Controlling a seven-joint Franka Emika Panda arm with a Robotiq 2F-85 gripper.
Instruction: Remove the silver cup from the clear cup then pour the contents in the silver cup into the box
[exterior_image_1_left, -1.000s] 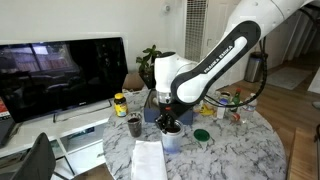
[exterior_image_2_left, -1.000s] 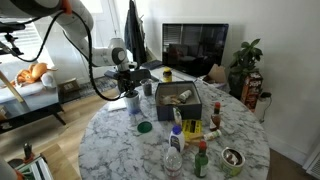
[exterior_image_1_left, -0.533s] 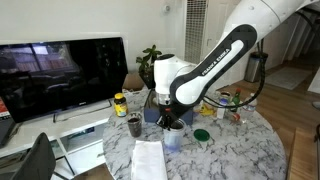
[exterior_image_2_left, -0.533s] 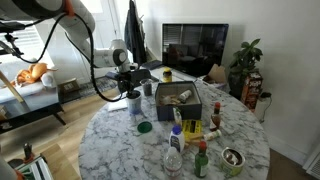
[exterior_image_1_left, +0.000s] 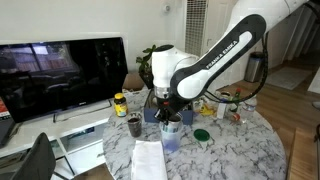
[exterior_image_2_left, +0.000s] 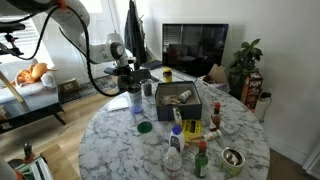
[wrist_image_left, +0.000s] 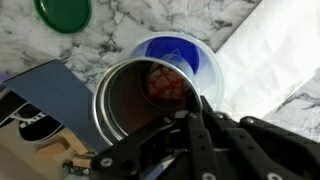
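Note:
My gripper (wrist_image_left: 196, 112) is shut on the near rim of the silver cup (wrist_image_left: 138, 96), one finger inside and one outside. Reddish contents lie in the cup's dark bottom. Just beyond and below it in the wrist view shows the clear cup (wrist_image_left: 192, 52) with its bluish base. In both exterior views the gripper (exterior_image_1_left: 168, 119) (exterior_image_2_left: 132, 88) hangs right over the clear cup (exterior_image_1_left: 171, 139) (exterior_image_2_left: 135, 104), and the silver cup is barely visible at the fingertips. The blue-grey box (exterior_image_2_left: 178, 108) stands next to the clear cup; my arm mostly hides it in an exterior view (exterior_image_1_left: 150, 114).
A green lid (wrist_image_left: 62, 12) (exterior_image_2_left: 144, 127) lies on the marble table. White paper (wrist_image_left: 272, 50) (exterior_image_1_left: 150, 160) lies beside the clear cup. A small dark cup (exterior_image_1_left: 134, 126) stands near it. Bottles (exterior_image_2_left: 176, 148) crowd the table's front. A TV (exterior_image_1_left: 60, 72) stands beyond the table.
The jaws have closed on the silver cup's rim. The gripper has since risen a little above the clear cup, taking the silver cup with it.

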